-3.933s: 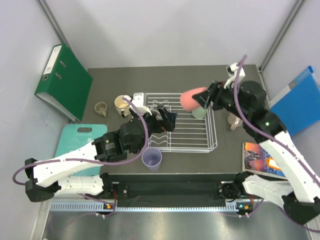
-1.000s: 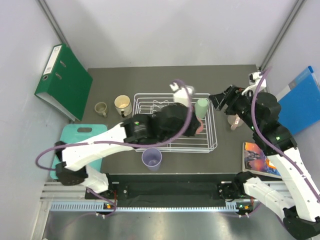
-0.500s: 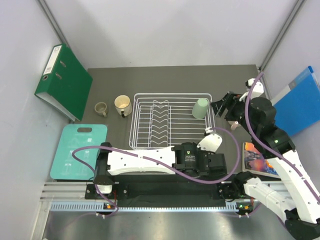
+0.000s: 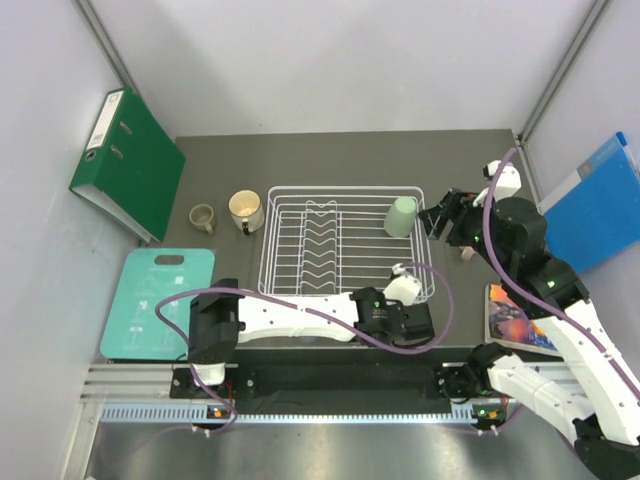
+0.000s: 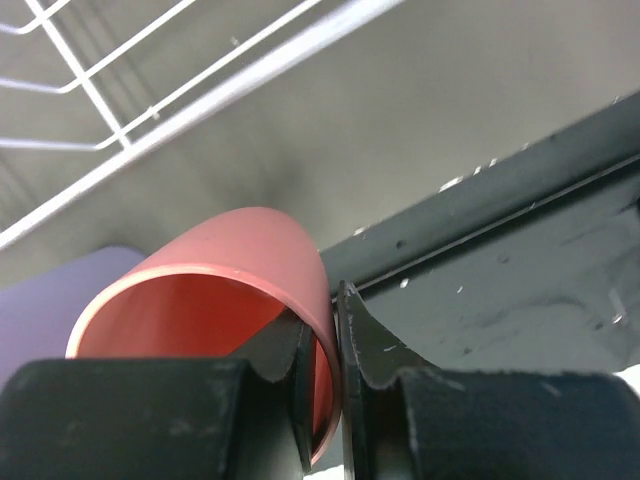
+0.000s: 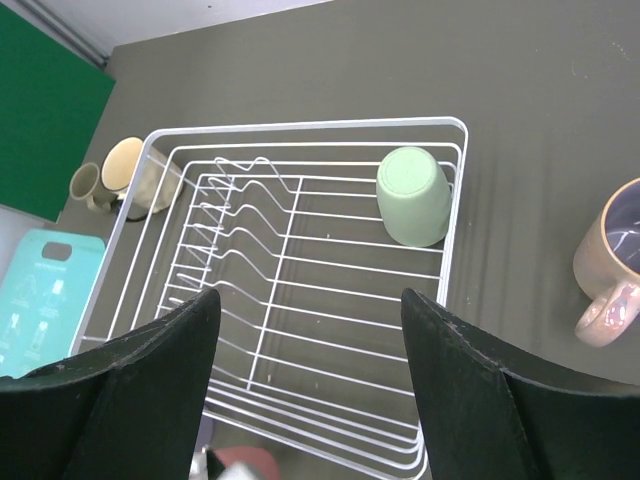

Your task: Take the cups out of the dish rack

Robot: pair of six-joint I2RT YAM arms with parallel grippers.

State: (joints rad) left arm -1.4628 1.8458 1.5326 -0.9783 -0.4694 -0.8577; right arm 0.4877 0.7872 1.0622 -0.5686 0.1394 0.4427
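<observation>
My left gripper [image 5: 322, 310] is shut on the wall of a pink cup [image 5: 230, 250], one finger inside it and one outside, low at the table's near edge in front of the white wire dish rack [image 4: 340, 188]. In the top view the left gripper [image 4: 412, 322] hides that cup. A mint-green cup [image 4: 402, 215] stands upside down in the rack's far right corner [image 6: 415, 195]. My right gripper [image 6: 310, 300] hangs open above the rack's right side, holding nothing. A purplish mug [image 6: 610, 260] stands right of the rack. A cream mug [image 4: 245, 210] and a small olive mug [image 4: 203, 217] stand to its left.
A green binder [image 4: 125, 160] leans at the far left and a teal cutting board [image 4: 160, 300] lies at the near left. A blue folder [image 4: 600, 200] and a magazine [image 4: 515, 315] are on the right. A lavender surface [image 5: 50, 300] shows beside the pink cup.
The left arm has carried the pink cup from above the rack down to the near edge of the table. The right gripper let go of it earlier and now stays open by the rack.
</observation>
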